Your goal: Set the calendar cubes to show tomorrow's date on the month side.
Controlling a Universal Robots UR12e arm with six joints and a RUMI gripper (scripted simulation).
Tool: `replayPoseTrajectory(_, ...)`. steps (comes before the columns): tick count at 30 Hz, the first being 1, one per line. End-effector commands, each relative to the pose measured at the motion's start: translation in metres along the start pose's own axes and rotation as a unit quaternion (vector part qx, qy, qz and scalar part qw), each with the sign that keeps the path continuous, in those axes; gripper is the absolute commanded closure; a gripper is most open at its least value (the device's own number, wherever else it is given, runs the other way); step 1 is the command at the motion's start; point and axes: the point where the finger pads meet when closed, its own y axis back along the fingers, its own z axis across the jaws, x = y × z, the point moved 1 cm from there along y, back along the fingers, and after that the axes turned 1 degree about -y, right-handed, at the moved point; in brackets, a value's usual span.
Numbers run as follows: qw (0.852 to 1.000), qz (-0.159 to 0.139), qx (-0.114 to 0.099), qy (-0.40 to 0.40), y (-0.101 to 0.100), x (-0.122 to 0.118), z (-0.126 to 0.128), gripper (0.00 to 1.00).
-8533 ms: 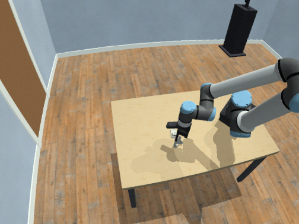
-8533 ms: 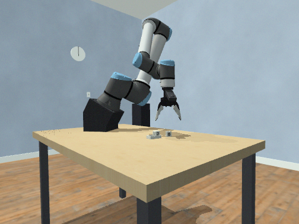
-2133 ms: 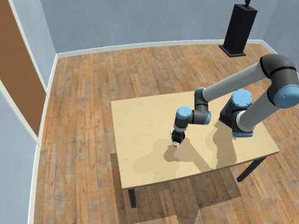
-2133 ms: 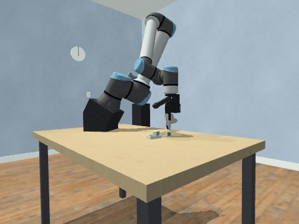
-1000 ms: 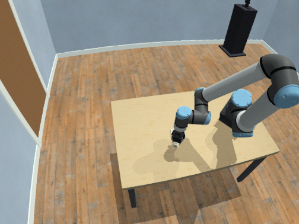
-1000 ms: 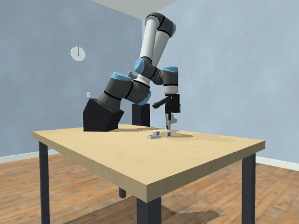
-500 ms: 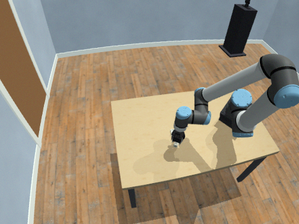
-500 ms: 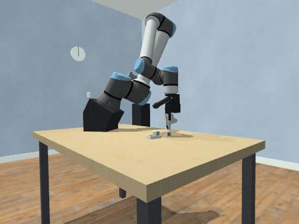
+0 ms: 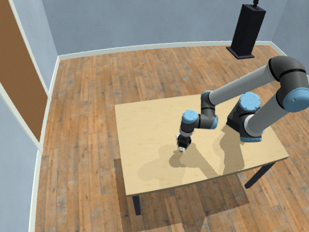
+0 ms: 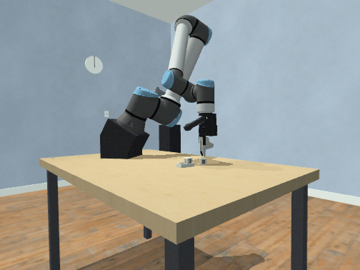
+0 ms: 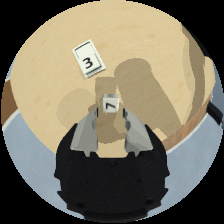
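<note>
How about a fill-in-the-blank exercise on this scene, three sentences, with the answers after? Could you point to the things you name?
1. The small white cube point(image 9: 181, 150) point(image 10: 203, 161) point(image 11: 111, 104) outside the pale rectangular tray point(image 9: 177, 135) point(image 10: 185, 165) point(image 11: 85, 48) has the digit ____ on top.
2. The other small white cube point(image 10: 188, 161) point(image 11: 88, 62), in the tray, has the digit ____ on top.
3. The round white clock point(image 10: 93, 64) hangs on the ____.

Missing words: seven; three; wall.

Pale smooth wood tabletop point(image 9: 147, 123) point(image 10: 171, 189) point(image 11: 40, 60), rough-looking plank floor point(image 9: 86, 92) point(image 10: 107, 228), matt black hand point(image 9: 184, 141) point(image 10: 203, 156) point(image 11: 110, 108)

A gap parts the tray point(image 9: 177, 135) point(image 10: 181, 165) point(image 11: 83, 50) from the loose cube point(image 9: 181, 150) point(image 10: 203, 161) point(image 11: 110, 104).
</note>
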Motion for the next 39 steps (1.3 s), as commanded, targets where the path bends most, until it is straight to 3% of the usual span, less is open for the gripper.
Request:
replayPoseTrajectory(1, 1.0, 0.0, 0.0, 0.0, 0.0, 0.0, 0.0, 0.71)
replayPoseTrajectory(23, 1.0, 0.0, 0.0, 0.0, -0.002, 0.0, 0.0, 0.71)
replayPoseTrajectory(39, 1.0, 0.0, 0.0, 0.0, -0.025, 0.0, 0.0, 0.71)
